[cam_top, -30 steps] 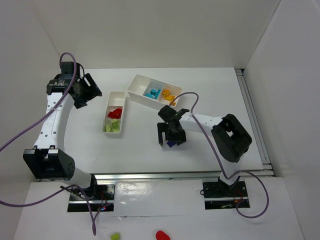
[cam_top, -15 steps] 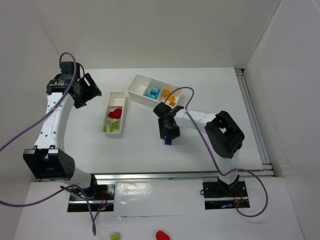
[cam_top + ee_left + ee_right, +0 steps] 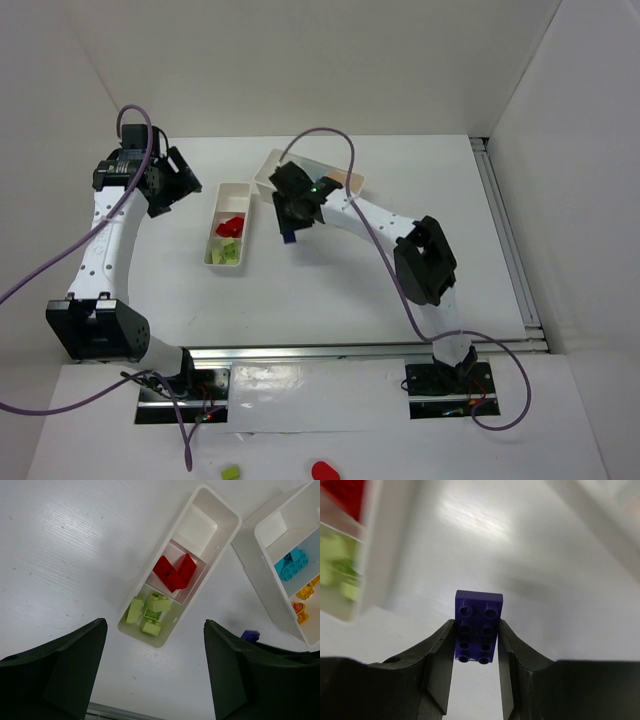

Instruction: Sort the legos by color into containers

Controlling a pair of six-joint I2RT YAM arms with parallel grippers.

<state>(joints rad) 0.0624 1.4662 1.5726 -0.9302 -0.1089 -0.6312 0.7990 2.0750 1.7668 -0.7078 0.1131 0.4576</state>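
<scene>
My right gripper (image 3: 476,628) is shut on a purple lego (image 3: 479,630) and holds it above the table. From above, that purple lego (image 3: 288,237) hangs between the narrow container (image 3: 246,190) and the wider container (image 3: 266,172). The narrow container (image 3: 227,517) holds red legos (image 3: 175,572) in its middle compartment and lime green legos (image 3: 147,612) in its near one; its far one is empty. The wider container (image 3: 250,555) holds cyan legos (image 3: 291,564) and orange-yellow legos (image 3: 302,592). My left gripper (image 3: 155,645) hovers open to the left of the narrow container's far end, holding nothing.
The right arm (image 3: 370,215) stretches across the wider container and hides most of it from above. A small green piece (image 3: 231,472) and a smooth red blob (image 3: 323,470) lie off the table at the near edge. A metal rail (image 3: 505,240) borders the table's right side.
My right gripper closed on the purple lego, lifted it off the table and carried it up and left toward the two containers. The left arm has not moved.
</scene>
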